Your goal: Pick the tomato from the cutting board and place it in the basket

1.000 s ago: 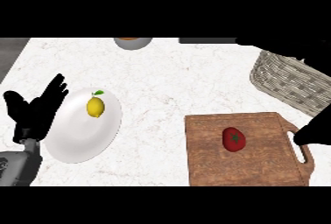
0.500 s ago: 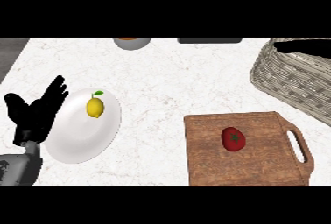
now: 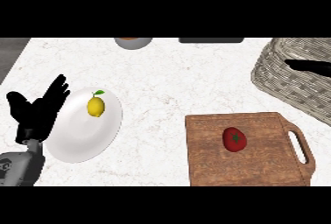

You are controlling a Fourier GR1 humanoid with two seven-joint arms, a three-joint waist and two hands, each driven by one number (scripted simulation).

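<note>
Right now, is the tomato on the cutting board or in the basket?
On the board. The tomato lies near the middle of the cutting board, with no hand on it; the basket stands apart.

plate (image 3: 77,144): white, left side; lemon (image 3: 96,106): on plate; bowl (image 3: 133,42): grey, far edge; counter (image 3: 181,78): marbled white

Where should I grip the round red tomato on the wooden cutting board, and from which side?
Grip the round red tomato across its middle, from straight above: it sits alone on the wooden cutting board, green stem up, sides free all round.
</note>
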